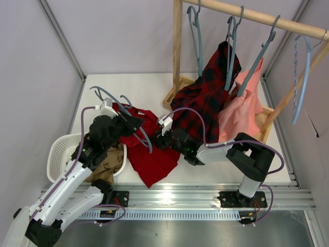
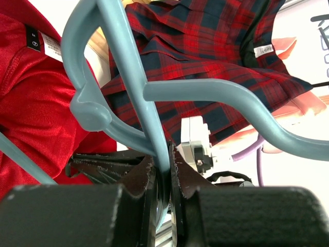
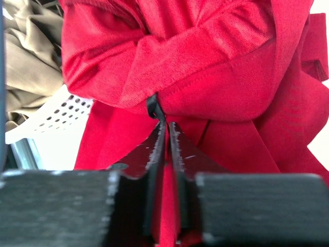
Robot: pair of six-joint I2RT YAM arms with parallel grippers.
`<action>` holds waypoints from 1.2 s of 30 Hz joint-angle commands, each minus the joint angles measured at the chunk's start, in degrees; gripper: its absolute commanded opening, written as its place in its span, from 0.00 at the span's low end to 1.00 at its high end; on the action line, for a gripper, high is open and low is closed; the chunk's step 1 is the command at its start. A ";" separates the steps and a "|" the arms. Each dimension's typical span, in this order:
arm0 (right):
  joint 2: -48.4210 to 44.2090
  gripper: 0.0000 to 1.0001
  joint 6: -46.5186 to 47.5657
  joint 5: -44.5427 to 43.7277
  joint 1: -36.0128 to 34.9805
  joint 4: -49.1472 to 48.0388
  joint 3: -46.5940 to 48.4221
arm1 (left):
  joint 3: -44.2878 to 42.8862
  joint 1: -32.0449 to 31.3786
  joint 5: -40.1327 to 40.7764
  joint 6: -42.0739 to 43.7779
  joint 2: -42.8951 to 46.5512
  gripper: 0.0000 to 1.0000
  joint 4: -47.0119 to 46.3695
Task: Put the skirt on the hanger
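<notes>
While between R gripper tips — skirt's black hanging loop.

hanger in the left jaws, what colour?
Plain grey-blue plastic hanger; it shows best in the left wrist view.

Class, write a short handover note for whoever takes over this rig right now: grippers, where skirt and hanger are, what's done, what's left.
Left gripper: shut on the hanger, held over the skirt's edge.
Right gripper: shut on the skirt's black hanging loop.
The skirt lies crumpled on the table, next to the basket.
Done: both things gripped.
Left: work the skirt onto the hanger; it does not look hung yet.
</notes>
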State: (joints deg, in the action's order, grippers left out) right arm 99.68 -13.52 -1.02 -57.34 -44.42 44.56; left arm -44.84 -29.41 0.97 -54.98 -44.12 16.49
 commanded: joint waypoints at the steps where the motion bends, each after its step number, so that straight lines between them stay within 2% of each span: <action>1: -0.62 0.10 1.13 -0.56 0.30 1.53 2.29 | 0.01 1.02 -0.45 2.33 1.14 0.03 -3.75; 5: -2.81 0.00 -0.88 -0.83 0.65 4.77 2.82 | 0.02 1.81 -0.53 2.42 0.96 0.03 -4.62; 12: -6.33 0.00 -10.63 3.12 0.92 8.47 2.03 | 0.63 2.60 -5.36 2.95 0.35 0.03 -9.01; 20: -8.62 0.00 -17.94 6.29 0.65 15.33 5.45 | 5.63 2.60 -13.18 5.93 -1.06 0.03 -19.65; 27: -11.61 0.00 -19.17 7.52 0.92 19.90 6.60 | 7.13 2.60 -11.96 11.47 0.17 0.03 -21.41; 36: -14.07 0.00 -24.88 10.41 1.35 24.91 7.74 | 10.47 2.60 -12.66 12.79 0.17 0.03 -27.82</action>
State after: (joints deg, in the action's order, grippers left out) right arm 88.03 -34.92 7.11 -56.38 -21.21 49.76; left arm -34.85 -27.44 -10.81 -46.13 -45.21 -2.68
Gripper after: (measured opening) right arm 0.010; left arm 0.145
